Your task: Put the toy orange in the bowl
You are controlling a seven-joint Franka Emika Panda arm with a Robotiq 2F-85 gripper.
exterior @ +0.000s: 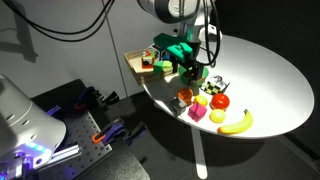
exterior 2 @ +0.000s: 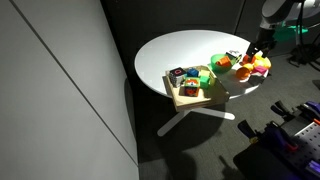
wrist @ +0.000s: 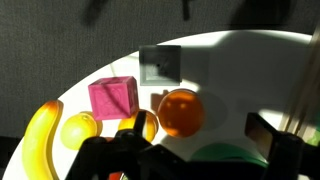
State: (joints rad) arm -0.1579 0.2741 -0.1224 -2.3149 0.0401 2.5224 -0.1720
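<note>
The toy orange [wrist: 181,112] is a plain orange ball lying on the white table. It also shows in an exterior view [exterior: 185,97]. The green bowl [wrist: 232,155] shows only as a rim at the bottom of the wrist view, right beside the orange. My gripper [wrist: 205,130] is open and empty, and it hovers above the orange and the bowl. The orange lies nearer the left finger. The gripper also shows in both exterior views [exterior: 195,70] [exterior 2: 257,48].
A pink cube [wrist: 113,98], a yellow round fruit [wrist: 78,130] and a banana [wrist: 40,145] lie left of the orange. A grey square block [wrist: 160,63] lies beyond it. A red fruit [exterior: 220,101] and a wooden toy tray [exterior: 148,63] are also on the table.
</note>
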